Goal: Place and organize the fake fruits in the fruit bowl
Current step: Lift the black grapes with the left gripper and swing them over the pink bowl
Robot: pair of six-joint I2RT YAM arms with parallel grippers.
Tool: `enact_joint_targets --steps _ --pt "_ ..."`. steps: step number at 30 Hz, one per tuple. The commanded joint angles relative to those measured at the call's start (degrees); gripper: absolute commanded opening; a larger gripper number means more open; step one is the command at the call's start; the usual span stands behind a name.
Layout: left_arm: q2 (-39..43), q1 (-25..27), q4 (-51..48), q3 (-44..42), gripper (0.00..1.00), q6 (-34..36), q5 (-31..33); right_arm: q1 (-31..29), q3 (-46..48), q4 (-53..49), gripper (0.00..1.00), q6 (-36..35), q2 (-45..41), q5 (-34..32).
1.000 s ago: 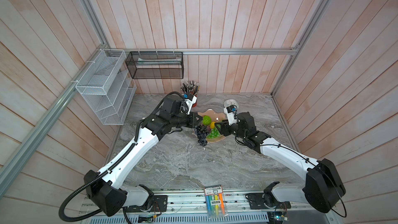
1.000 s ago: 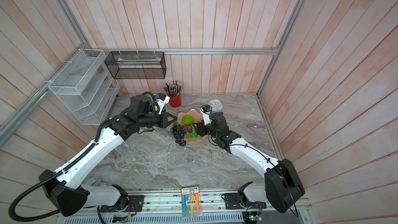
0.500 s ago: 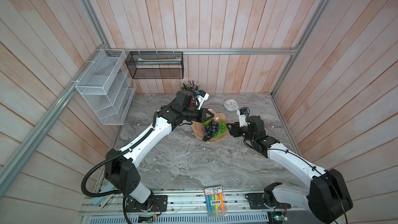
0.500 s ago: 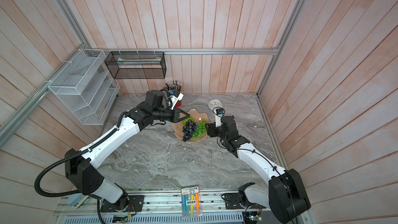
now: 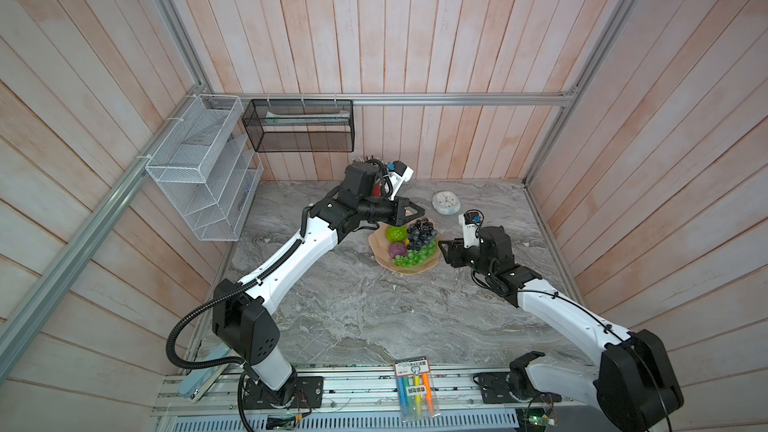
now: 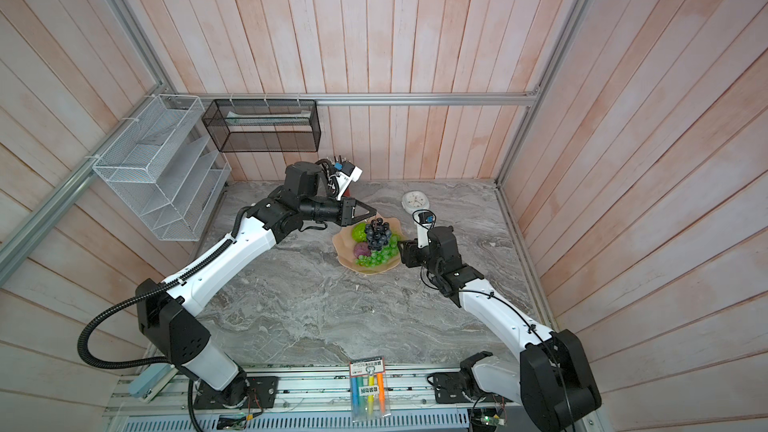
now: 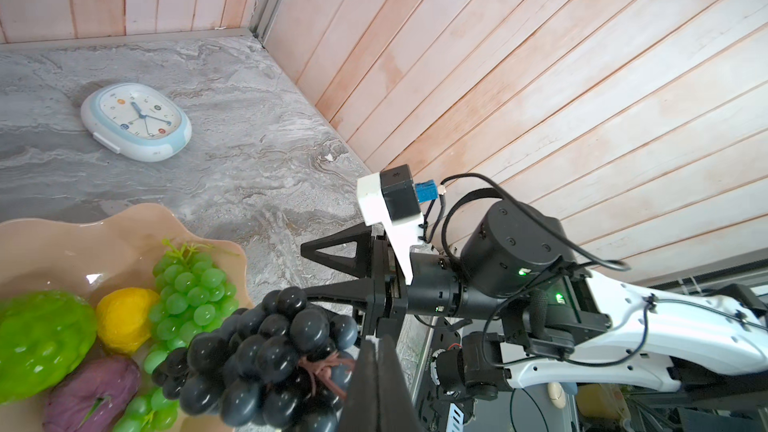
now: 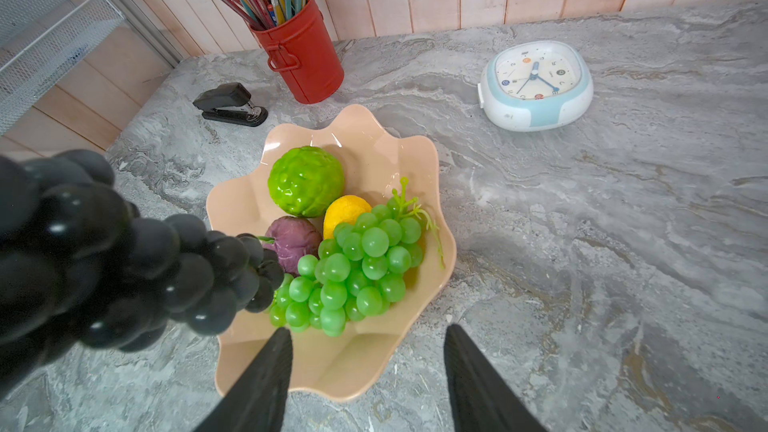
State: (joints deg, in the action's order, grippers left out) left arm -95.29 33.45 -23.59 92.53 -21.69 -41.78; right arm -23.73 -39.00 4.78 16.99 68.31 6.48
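In both top views my left gripper [image 5: 422, 212] [image 6: 374, 214] is shut on the stem of the dark grape bunch [image 5: 421, 232] [image 6: 377, 234]. The bunch hangs just above the pink fruit bowl [image 5: 405, 270] [image 8: 332, 384]. In the bowl lie the lime-green ball [image 8: 305, 180], the yellow fruit [image 8: 345, 209], the purple fruit [image 8: 293, 247] and the green grape bunch [image 8: 357, 268]. The brown stem meets the shut left gripper [image 7: 376, 342] in the left wrist view. My right gripper [image 5: 444, 249] [image 8: 368, 334] stands open and empty at the bowl's right rim.
A white clock [image 5: 445, 202] lies behind the bowl on the right. A red pencil cup [image 8: 301, 58] and a black stapler [image 8: 230, 103] stand behind it on the left. A marker packet [image 5: 415, 388] lies on the front rail. Wire racks hang on the left and back walls.
My left gripper has carried the dark grape bunch right and back, from the bowl's front-left edge to above its middle. My right gripper drew back to the bowl's right side, then held still.
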Motion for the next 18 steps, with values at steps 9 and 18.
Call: enact_joint_targets --steps 9,18 --pt "-3.24 0.47 9.00 -2.60 0.00 -3.75 -5.06 1.94 1.30 -2.15 0.59 -0.21 -2.83 0.46" --pt "-1.65 0.23 12.10 -7.71 0.00 -4.14 -2.36 2.00 0.51 -1.09 0.59 0.41 -1.53 1.75"
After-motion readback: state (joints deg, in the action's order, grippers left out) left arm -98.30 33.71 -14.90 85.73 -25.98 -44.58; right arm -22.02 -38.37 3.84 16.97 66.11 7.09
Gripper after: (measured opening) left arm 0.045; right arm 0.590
